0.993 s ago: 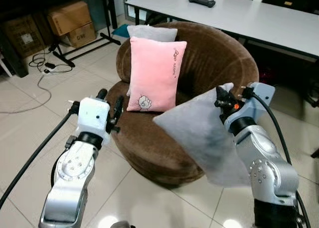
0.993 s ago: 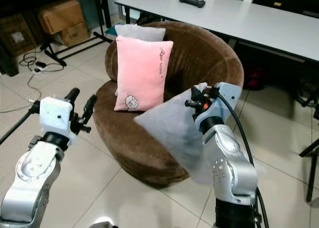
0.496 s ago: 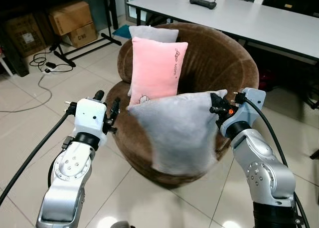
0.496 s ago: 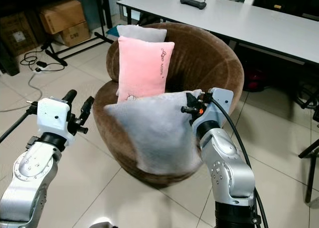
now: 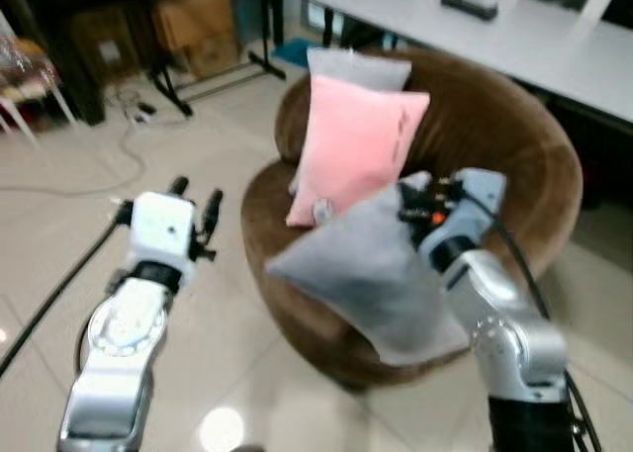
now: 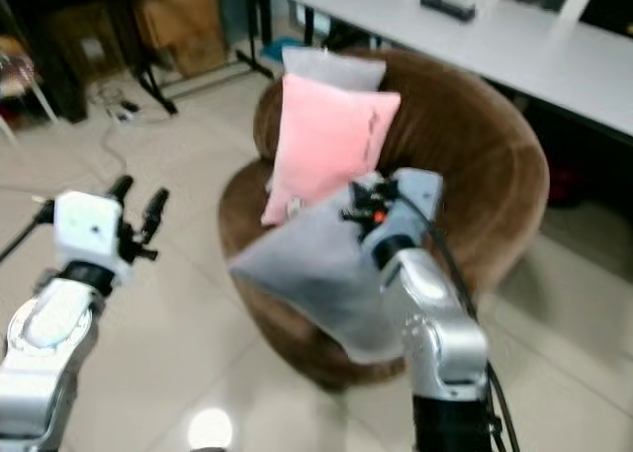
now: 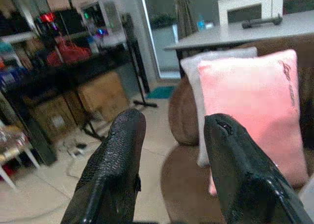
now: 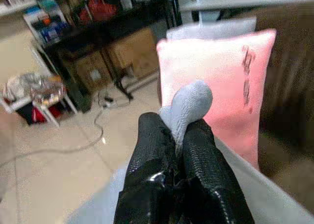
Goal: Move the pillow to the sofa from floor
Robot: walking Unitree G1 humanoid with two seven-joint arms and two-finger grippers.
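Right gripper (image 8: 179, 136) jaws are clamped on a corner of the grey pillow (image 5: 371, 269), which hangs over the front edge of the brown sofa (image 5: 514, 145), before a pink pillow (image 5: 356, 145). Left gripper (image 7: 171, 150) jaws are wide, empty, beside the sofa.

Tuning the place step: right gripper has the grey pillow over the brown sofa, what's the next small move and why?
Probably carry it a bit further in over the seat, then lower and release. The right gripper is shut on a corner of the grey pillow, which hangs tilted across the front rim of the brown sofa, partly past its edge. The pink pillow stands at the back. The left gripper is open and empty.
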